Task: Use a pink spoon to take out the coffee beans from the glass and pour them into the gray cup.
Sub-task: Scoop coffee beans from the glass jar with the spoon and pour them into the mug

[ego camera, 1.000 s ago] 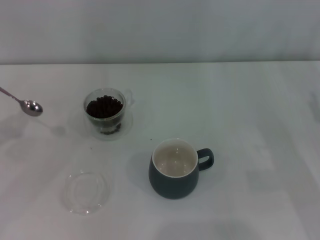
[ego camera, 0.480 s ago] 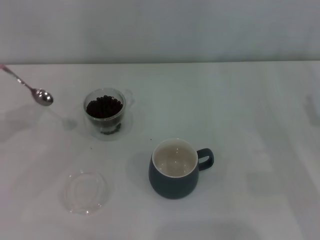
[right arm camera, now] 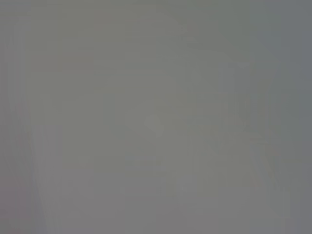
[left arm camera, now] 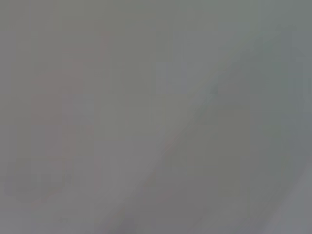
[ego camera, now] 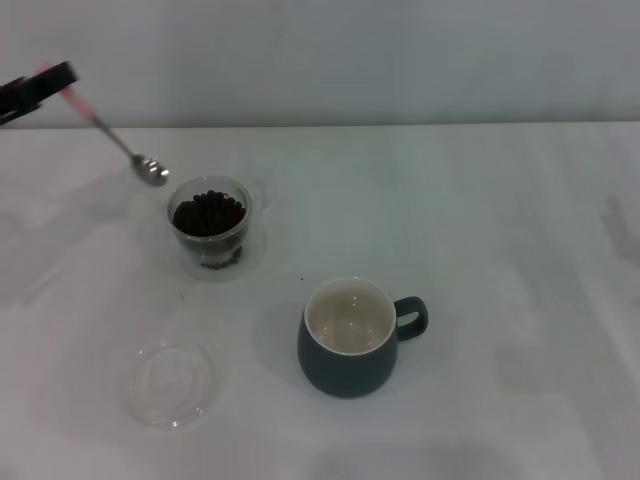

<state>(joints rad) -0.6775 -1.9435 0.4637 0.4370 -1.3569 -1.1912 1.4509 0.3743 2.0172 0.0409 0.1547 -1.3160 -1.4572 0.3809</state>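
Observation:
In the head view my left gripper [ego camera: 45,82] comes in at the far upper left and is shut on the pink handle of the pink spoon [ego camera: 115,135]. The spoon slants down to the right, its empty metal bowl in the air just above and left of the glass [ego camera: 210,228]. The glass stands on the table at left centre and holds a heap of dark coffee beans [ego camera: 208,212]. The gray cup [ego camera: 350,338] stands nearer and to the right, handle to the right, its cream inside empty. My right gripper is out of view. Both wrist views show only grey blur.
A flat clear round dish [ego camera: 172,383] lies on the white table [ego camera: 500,250] near the front left. One loose bean [ego camera: 302,278] lies between the glass and the cup. A grey wall stands behind the table's far edge.
The spoon has moved up and to the right, from the far left edge to just beside the glass. My left gripper has come into view at the upper left.

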